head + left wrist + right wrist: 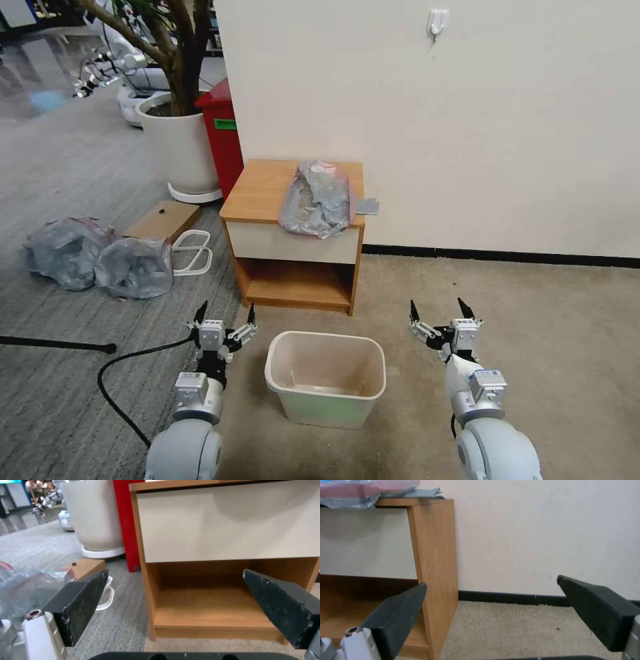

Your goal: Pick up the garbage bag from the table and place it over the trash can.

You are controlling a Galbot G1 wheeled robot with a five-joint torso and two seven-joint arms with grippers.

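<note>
My left end effector (225, 312) hangs low at the near left of the bin (325, 380), fingers spread wide and holding nothing. My right end effector (438, 309) sits at the bin's near right, spread just as wide and also bare. Both point toward the table (257, 193) beyond. In the left wrist view the spread fingers (83, 602) frame the table's white drawer front and the shelf niche under it.

I count one bin, standing upright on the carpet between my two arms, mouth open upward. One bag (317, 198) lies crumpled on the tabletop, right of centre, its long axis running near to far and its reddish rim band draped over the near edge. Far left on the floor I count two bulging grey bags (100, 261), touching each other. A red bin (223, 133) by the wall carries a green label I cannot read.
</note>
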